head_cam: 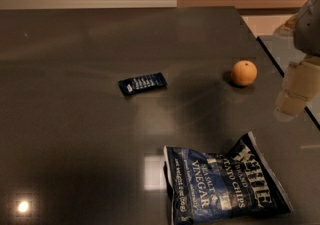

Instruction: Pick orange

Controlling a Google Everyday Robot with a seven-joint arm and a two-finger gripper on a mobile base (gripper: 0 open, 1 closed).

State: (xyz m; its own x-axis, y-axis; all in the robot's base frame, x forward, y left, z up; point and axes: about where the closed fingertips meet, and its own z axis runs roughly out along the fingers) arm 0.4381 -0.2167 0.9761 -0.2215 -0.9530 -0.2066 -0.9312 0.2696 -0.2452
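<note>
The orange (244, 73) is a small round fruit lying on the dark table (75, 119), toward its right side. My gripper (295, 94) hangs at the right edge of the view, pale and blurred, to the right of the orange and slightly nearer the front. It is apart from the orange and holds nothing that I can see.
A blue Kettle chip bag (225, 181) lies at the front right. A small dark snack packet (142, 83) lies near the table's middle. The table's right edge (270, 54) runs diagonally just to the right of the orange, with pale floor beyond it.
</note>
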